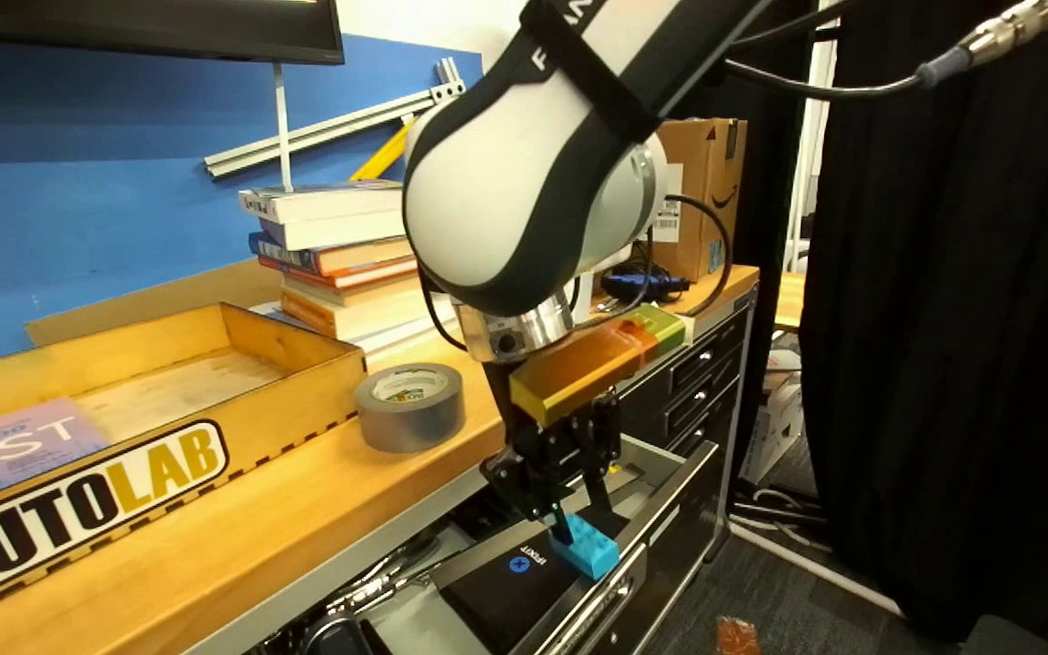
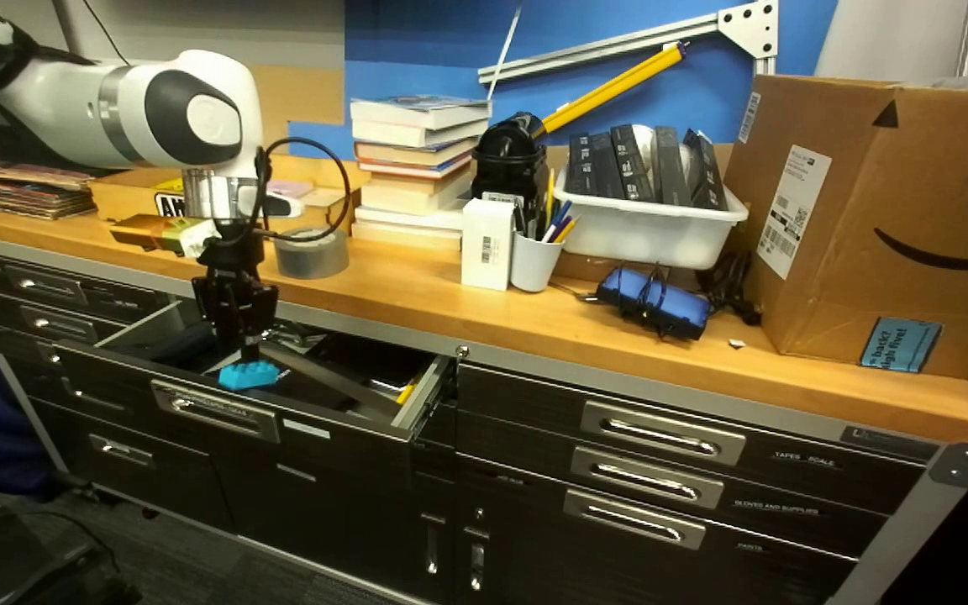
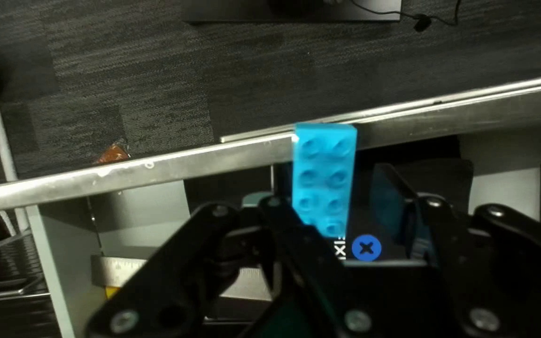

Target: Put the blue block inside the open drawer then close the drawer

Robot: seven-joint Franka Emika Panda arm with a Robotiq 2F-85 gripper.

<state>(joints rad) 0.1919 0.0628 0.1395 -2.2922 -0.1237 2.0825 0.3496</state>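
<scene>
The light-blue studded block [image 1: 587,547] is at the front of the open drawer [image 1: 680,482]. In the wrist view the block [image 3: 323,173] overlaps the drawer's silvery front rail [image 3: 195,162]; whether it rests on the rail or is held above it cannot be told. It also shows in an exterior view [image 2: 249,376], level with the drawer's front edge [image 2: 349,433]. My gripper [image 1: 584,520] points down over the drawer. In the wrist view its fingers [image 3: 331,197] are apart, the left one close to the block and the right one with a gap from it.
A black box with a blue cross logo [image 1: 515,582] lies in the drawer, with a metal ruler [image 3: 125,270] beside it. A grey tape roll [image 1: 410,409] and a wooden tray [image 1: 306,391] stand on the worktop [image 2: 417,290] behind. Other drawers [image 2: 660,433] are shut.
</scene>
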